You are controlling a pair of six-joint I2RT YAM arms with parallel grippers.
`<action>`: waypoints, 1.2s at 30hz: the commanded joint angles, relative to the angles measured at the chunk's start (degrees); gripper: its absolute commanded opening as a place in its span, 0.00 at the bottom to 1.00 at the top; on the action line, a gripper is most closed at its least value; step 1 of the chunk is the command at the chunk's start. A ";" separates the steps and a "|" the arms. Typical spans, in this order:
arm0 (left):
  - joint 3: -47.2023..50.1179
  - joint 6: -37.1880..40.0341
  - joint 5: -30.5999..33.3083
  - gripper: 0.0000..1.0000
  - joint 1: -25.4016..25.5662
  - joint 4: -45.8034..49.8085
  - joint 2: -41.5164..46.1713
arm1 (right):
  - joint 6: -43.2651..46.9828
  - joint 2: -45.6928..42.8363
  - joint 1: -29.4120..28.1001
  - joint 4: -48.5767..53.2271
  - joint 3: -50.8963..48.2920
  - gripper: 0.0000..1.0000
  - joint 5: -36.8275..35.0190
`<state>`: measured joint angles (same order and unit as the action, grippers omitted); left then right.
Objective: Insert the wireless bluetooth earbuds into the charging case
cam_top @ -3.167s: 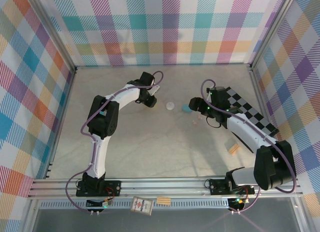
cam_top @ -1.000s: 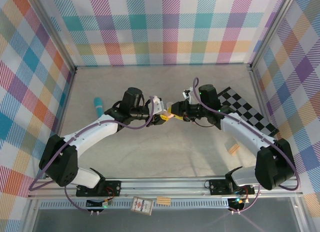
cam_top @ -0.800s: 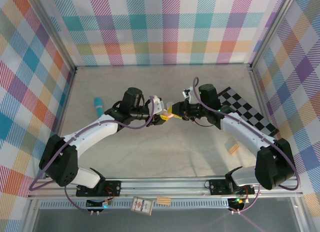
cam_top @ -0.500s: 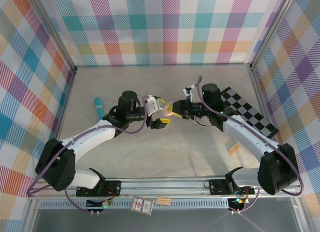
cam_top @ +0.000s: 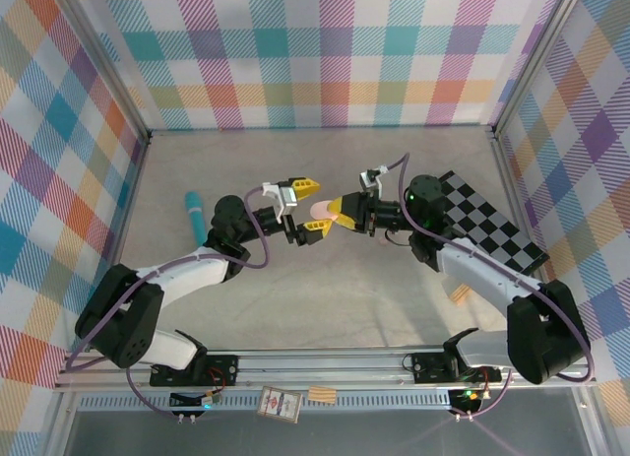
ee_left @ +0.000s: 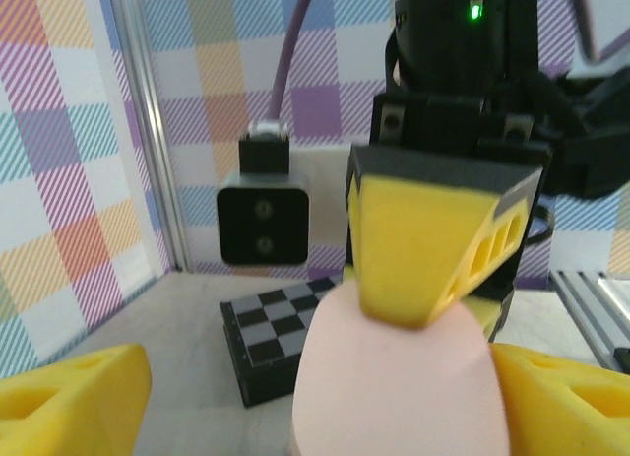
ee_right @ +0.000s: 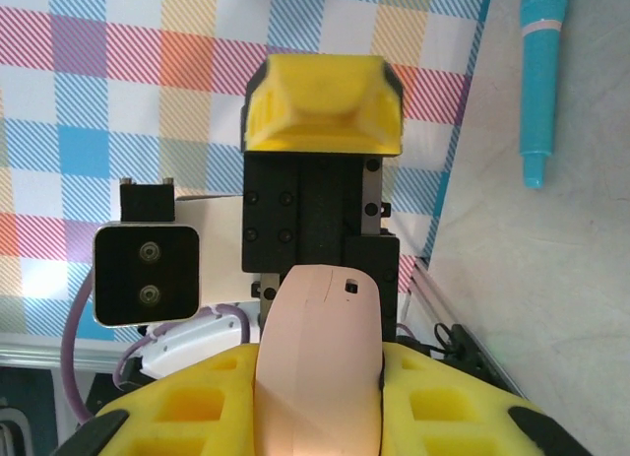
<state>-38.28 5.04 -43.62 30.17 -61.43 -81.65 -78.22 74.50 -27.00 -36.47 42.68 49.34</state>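
One pale pink charging case (cam_top: pixel 321 211), oval and smooth as a pebble, sits clamped between the yellow fingers of the right gripper (cam_top: pixel 336 211), held up off the table (cam_top: pixel 295 298). In the right wrist view the case (ee_right: pixel 320 367) stands out forward from between that gripper's two pads (ee_right: pixel 177 412), its rounded end pointing away from the wrist. The left wrist view shows one right-hand pad (ee_left: pixel 433 239) pressed on top of the case (ee_left: pixel 399 377).

Facing it tip to tip, the left gripper (cam_top: pixel 306 210) is spread wide, one finger on either side of the case's free end. One of its own pads (ee_left: pixel 69 397) is right up against the pink shell, but the other is clear of it, so it grips nothing.

Behind the left gripper's wrist, well apart from it, a long teal cylinder (cam_top: pixel 195 212) lies flat on the table. Beside the right arm's forearm lies a black-and-grey checkered board (cam_top: pixel 487 220). Nearer that arm's base rests a small tan block (cam_top: pixel 459 293).
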 commanded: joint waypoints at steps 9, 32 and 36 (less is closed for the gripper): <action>-0.33 -3.63 -4.26 0.74 -0.34 -11.52 -2.53 | -10.01 -0.57 -0.46 -15.06 -1.70 0.15 -2.48; -2.14 -3.29 -6.79 0.52 0.24 -9.90 -3.30 | -8.97 -0.70 -1.02 -12.65 -1.33 0.14 -3.46; -2.32 -3.03 -7.31 0.49 0.26 -9.26 -3.34 | -8.82 -0.50 -1.05 -12.43 -0.95 0.14 -3.30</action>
<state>-38.85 1.69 -48.64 30.24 -69.04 -85.03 -87.88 74.70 -27.77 -47.79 41.06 46.09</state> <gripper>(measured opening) 0.490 0.268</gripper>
